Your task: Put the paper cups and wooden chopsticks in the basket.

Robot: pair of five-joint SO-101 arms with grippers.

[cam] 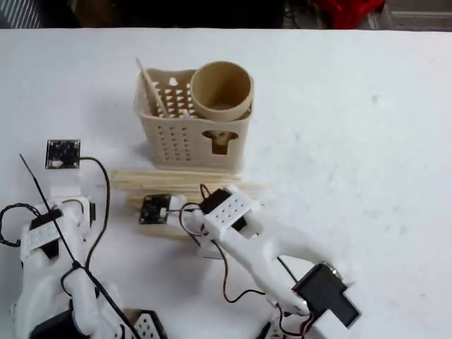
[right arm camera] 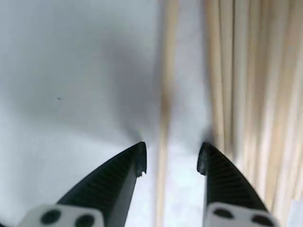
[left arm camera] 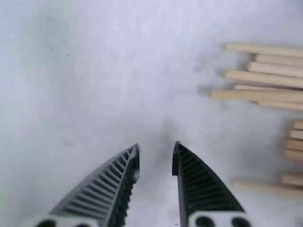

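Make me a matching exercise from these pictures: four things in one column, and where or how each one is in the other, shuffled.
Things
1. paper cup
2. loose chopsticks
3. left hand
4. right hand

Places or states
A. open, astride a single chopstick
B. in the basket
C. lying flat on the table beside the basket
D. open above bare table, chopstick ends off to one side

Pairs: 1-B, 2-C, 3-D, 4-A
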